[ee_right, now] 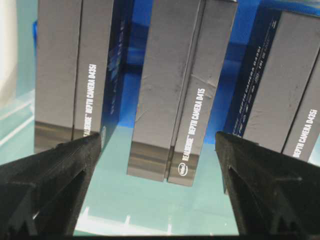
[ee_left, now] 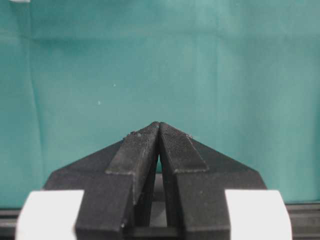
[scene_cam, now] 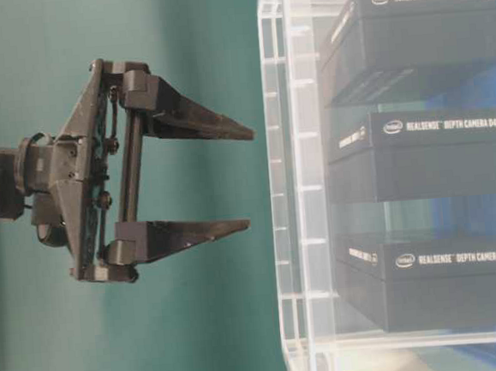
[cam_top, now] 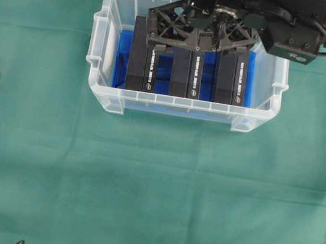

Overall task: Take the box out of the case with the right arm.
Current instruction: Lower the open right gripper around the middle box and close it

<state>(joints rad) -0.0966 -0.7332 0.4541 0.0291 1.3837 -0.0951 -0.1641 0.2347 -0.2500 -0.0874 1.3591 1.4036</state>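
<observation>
Right gripper (ee_right: 160, 190) black, truss-like, jaws wide over matte middle box (ee_right: 177, 90) in translucent case (cam_top: 101, 96).

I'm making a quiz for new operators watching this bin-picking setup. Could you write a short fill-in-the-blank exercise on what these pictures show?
1. The clear case holds ____ dark boxes standing on edge.
2. The right gripper hangs over the case with its jaws ____.
3. Seen from the right wrist, those jaws straddle the ____ box.
4. The left gripper, over bare green cloth, is ____.

Missing words: three; open; middle; shut
</observation>
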